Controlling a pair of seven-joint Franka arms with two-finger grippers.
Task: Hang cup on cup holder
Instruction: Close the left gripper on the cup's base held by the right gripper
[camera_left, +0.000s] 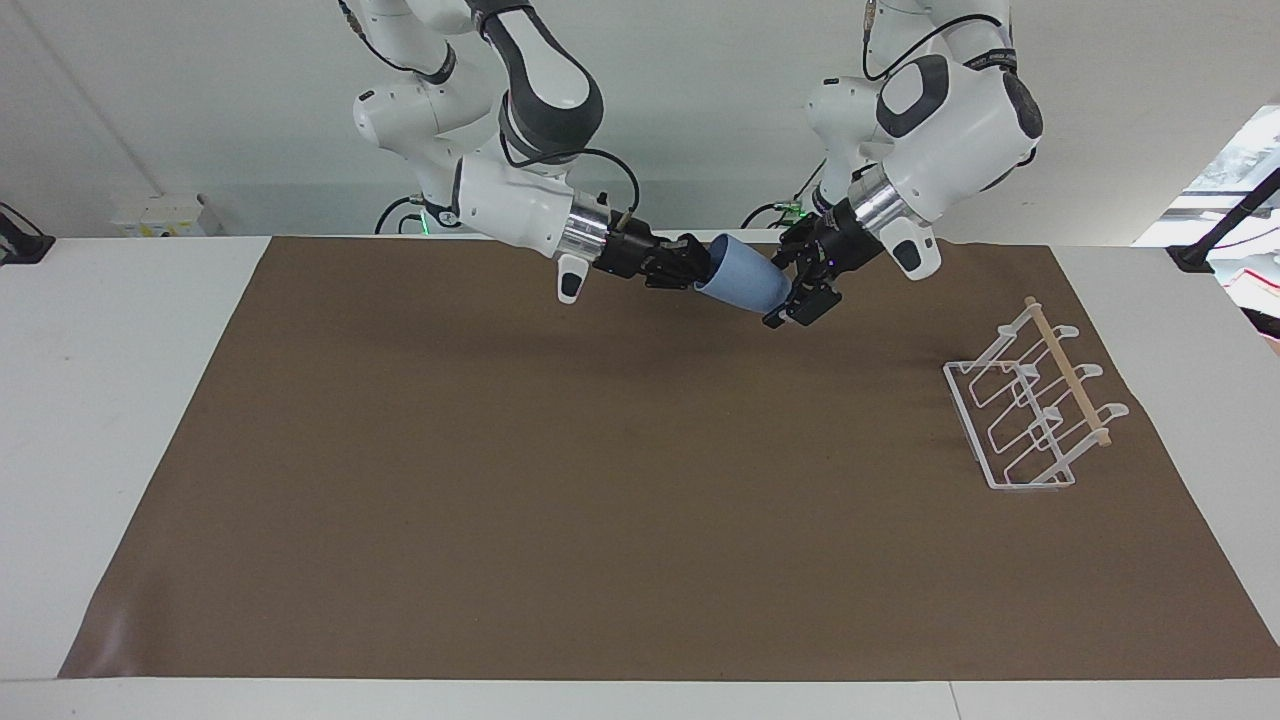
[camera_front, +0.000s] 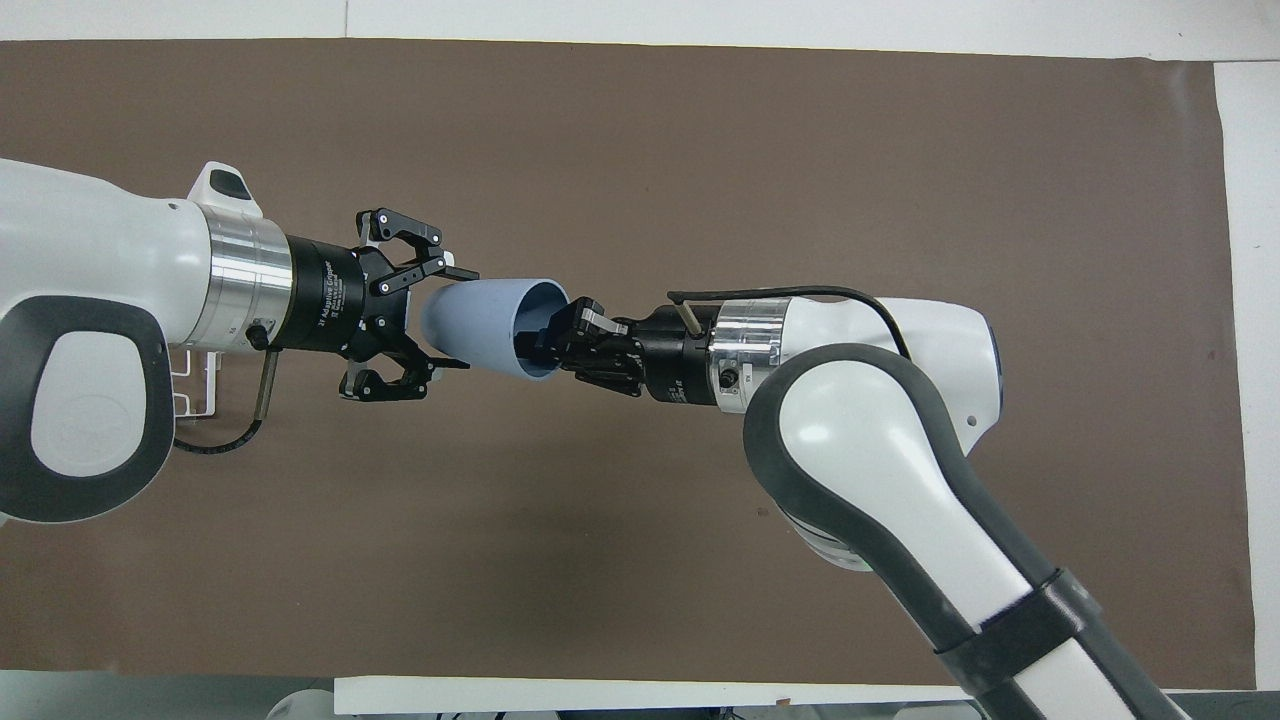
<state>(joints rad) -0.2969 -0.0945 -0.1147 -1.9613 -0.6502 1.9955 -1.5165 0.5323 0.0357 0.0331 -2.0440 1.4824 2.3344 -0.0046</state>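
Up near the top centre of the facing view, the cup (camera_left: 742, 282) hangs in the air over the brown mat (camera_left: 600, 500), lying on its side between both arms. The right gripper (camera_left: 692, 268) pinches the cup's rim, one finger inside the mouth. The left gripper (camera_left: 790, 295) has its fingers open around the cup's narrow base. The cup holder (camera_left: 1030, 410) stands on the mat at the right of that view, well apart.

Open brown mat (camera_left: 560, 480) all round; only the cup holder (camera_left: 1030, 410), seemingly alone, toward the left arm's end.
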